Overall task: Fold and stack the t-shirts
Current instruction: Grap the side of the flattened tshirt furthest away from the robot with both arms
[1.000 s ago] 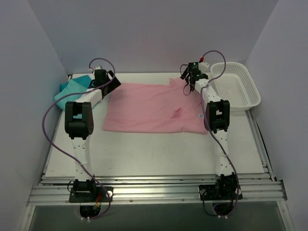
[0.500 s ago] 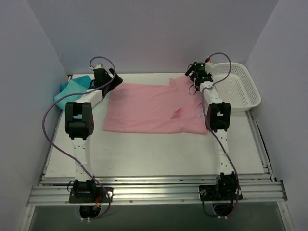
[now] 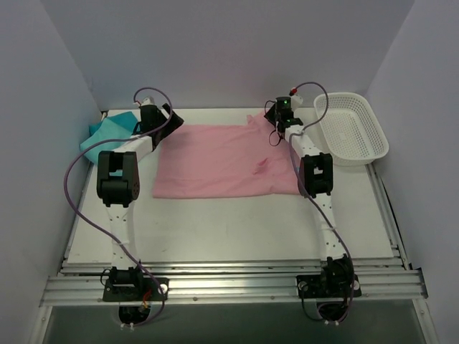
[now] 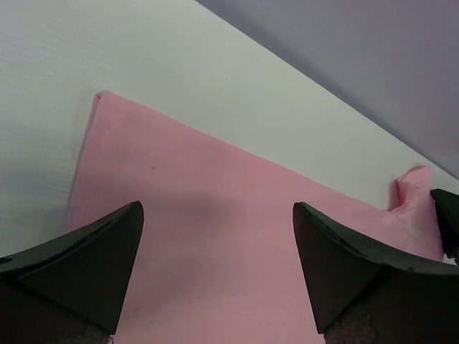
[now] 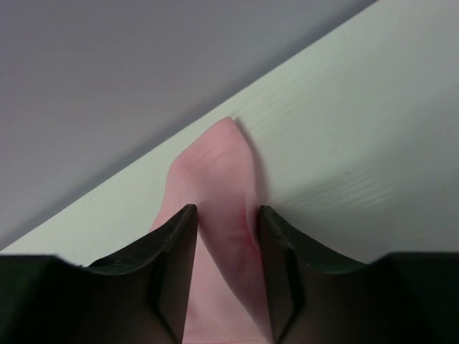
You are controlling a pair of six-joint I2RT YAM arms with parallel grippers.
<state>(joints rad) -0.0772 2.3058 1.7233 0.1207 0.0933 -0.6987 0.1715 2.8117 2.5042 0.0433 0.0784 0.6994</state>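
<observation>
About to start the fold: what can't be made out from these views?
- Teal t-shirt: top view, the left arm covers part of it; folded or not is unclear.
- Pink t-shirt far right corner: top view, hidden under the right gripper; the right wrist view's bottom edge cuts off how much cloth the jaws hold.
- Left gripper: the left wrist view's bottom edge cuts the open jaws; contact with cloth unknown.

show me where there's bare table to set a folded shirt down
Widest bare table: the near strip between the pink shirt and the front rail. A smaller patch lies in front of the basket. The far edge is crowded: teal shirt, pink shirt, basket.
</observation>
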